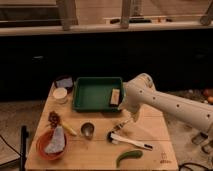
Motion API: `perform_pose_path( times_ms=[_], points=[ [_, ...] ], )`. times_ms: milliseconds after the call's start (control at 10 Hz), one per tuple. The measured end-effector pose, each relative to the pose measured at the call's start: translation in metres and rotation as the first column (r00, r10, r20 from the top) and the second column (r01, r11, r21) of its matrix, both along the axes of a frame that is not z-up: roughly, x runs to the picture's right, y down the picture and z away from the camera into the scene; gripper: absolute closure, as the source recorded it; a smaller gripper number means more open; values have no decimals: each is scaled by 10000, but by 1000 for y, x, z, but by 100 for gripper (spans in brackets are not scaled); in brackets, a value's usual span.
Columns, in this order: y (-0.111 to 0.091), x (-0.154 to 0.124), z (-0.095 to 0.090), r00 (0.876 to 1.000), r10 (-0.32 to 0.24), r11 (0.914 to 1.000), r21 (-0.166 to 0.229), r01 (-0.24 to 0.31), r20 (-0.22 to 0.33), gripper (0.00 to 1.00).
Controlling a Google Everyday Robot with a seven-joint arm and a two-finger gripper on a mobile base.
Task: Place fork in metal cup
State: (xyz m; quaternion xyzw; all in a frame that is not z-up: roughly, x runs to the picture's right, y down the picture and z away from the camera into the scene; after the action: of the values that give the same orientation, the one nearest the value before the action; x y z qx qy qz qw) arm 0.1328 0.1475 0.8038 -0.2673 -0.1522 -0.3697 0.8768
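Note:
The metal cup [87, 130] stands upright on the wooden table [155, 125], in front of the green tray [95, 104]. The fork [122, 125], slim and pale, lies on the table to the right of the cup. My white arm reaches in from the right and bends down over the table. My gripper [130, 120] hangs low at the fork's right end, about a cup's width or two right of the cup. It does not touch the fork.
A white-handled tool with a black head [131, 143] and a green vegetable [128, 156] lie near the front. An orange-red bowl [46, 148] holding a cloth sits front left. A white bowl [60, 95] sits back left. A tan block [115, 96] lies in the tray.

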Motion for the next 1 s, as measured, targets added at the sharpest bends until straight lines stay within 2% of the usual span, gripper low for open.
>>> perform_pose_path(
  times_ms=[500,700,1000],
  points=[
    [23,-8,28,9984,549,9970,-538,-556,-151,20],
    [28,-8,24,9980,618,9966,-544,-623,-110,20],
    [20,-7,4,9981,624,9978,-220,-624,0,20]
  ],
)
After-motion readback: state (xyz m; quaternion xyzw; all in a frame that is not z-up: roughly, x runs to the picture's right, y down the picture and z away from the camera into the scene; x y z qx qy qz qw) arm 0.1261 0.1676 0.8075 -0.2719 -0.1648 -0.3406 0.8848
